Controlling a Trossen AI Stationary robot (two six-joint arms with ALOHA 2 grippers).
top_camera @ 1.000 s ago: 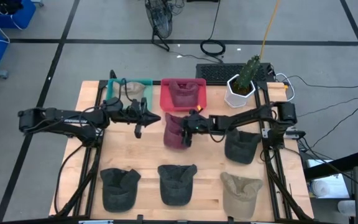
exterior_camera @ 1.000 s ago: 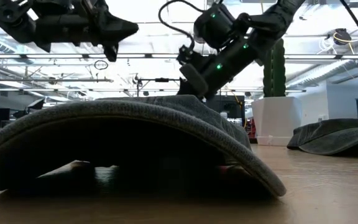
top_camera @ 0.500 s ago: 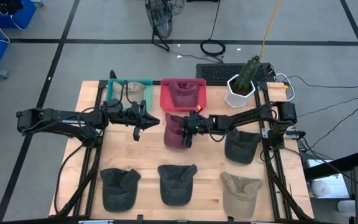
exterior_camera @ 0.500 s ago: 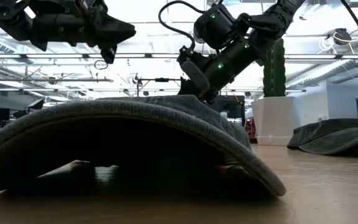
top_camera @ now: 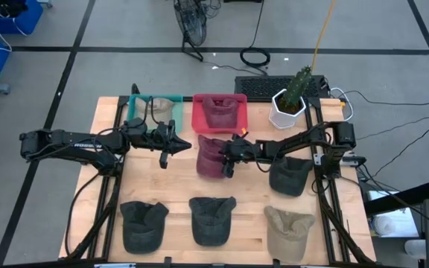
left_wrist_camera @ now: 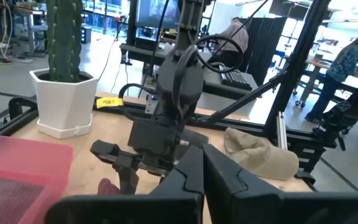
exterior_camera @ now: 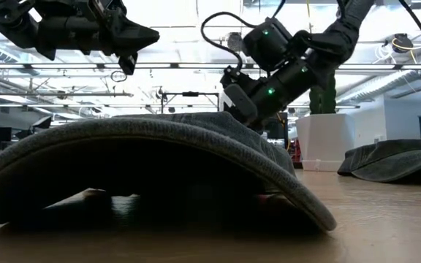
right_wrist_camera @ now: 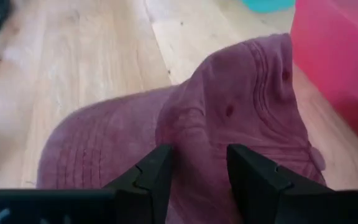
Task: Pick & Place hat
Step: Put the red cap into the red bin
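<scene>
Where right gripper (right_wrist_camera: 194, 171) fingers spread, rumpled maroon fabric hat (top_camera: 212, 156); left gripper (top_camera: 171, 147) clenched.

Robotics lab: monitors (left_wrist_camera: 157, 12), aluminium-framed workbenches (left_wrist_camera: 303, 56).

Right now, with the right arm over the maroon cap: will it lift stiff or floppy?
Probably floppy: the maroon cap shows creased, folded cloth between the right gripper's open fingers. Likely light, so it may sag or drag. The brim looks flatter, perhaps stiffer.

Maroon hat (top_camera: 211, 156) mid-table, crumpled and soft, crown up, just in front of the pink bin (top_camera: 220, 113)
</scene>
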